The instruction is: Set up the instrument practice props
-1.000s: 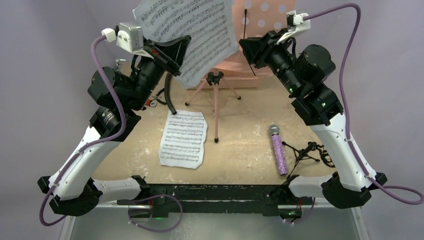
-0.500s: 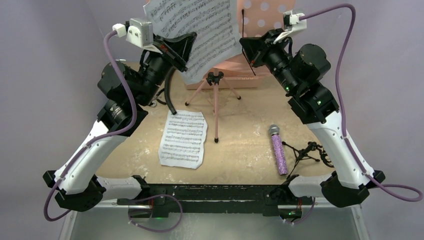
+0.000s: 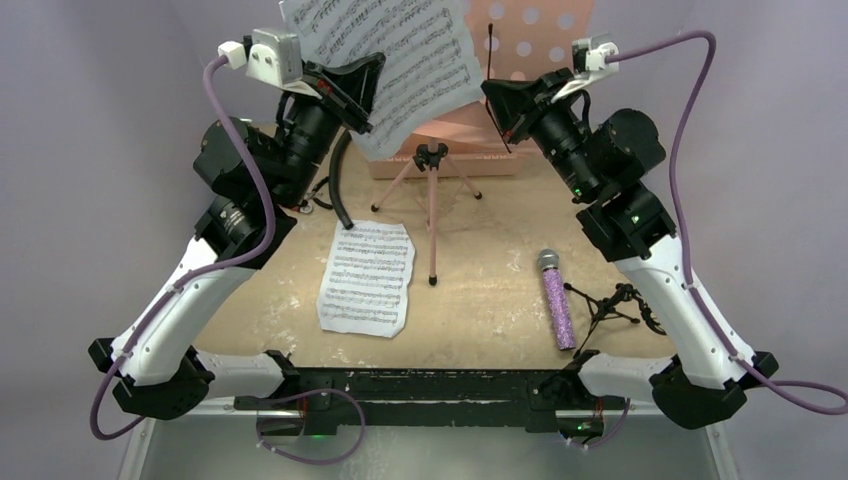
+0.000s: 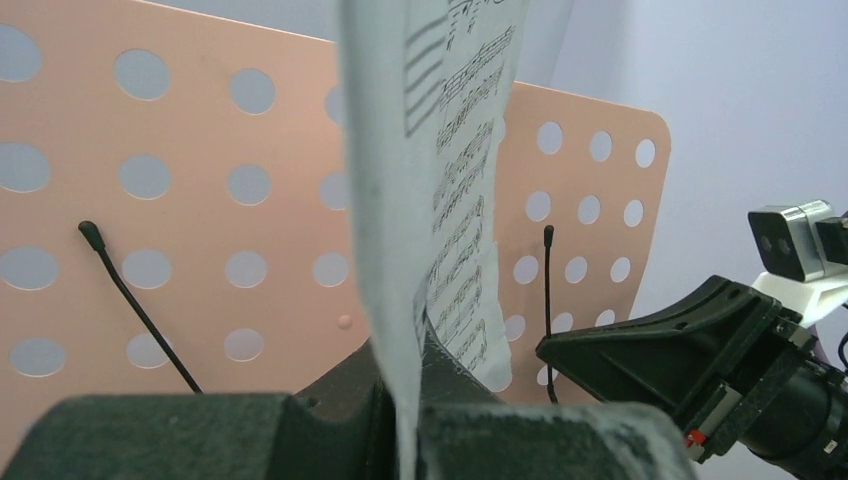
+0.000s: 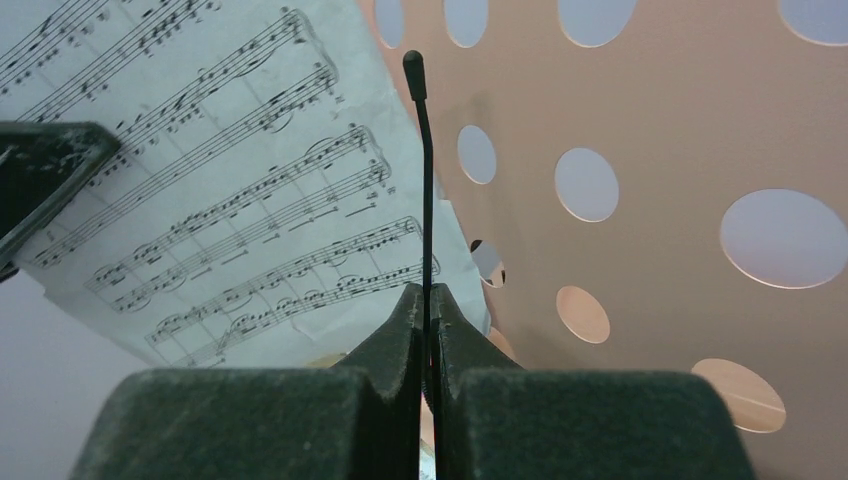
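My left gripper (image 3: 368, 95) is shut on the left edge of a white sheet-music page (image 3: 400, 50), held upright in front of the pink perforated music stand (image 3: 535, 30). In the left wrist view the page (image 4: 440, 200) runs edge-on up from between the fingers (image 4: 520, 440). My right gripper (image 5: 427, 305) is shut on the stand's thin black wire page holder (image 5: 424, 180), close beside the page (image 5: 220, 200). A second page (image 3: 367, 278) lies flat on the table. The purple glittery microphone (image 3: 557, 300) lies beside the small black tripod mic stand (image 3: 615, 305), at the front right.
The stand's pink tripod legs (image 3: 432, 215) spread at the table's middle back. A pink box (image 3: 465, 150) sits behind them. Red-handled tools (image 3: 310, 205) lie at the back left under the left arm. A second wire holder (image 4: 140, 300) sits on the stand's left half.
The right gripper has shut on the stand's wire page holder. The left arm has raised the page a little and brought it nearer the stand.
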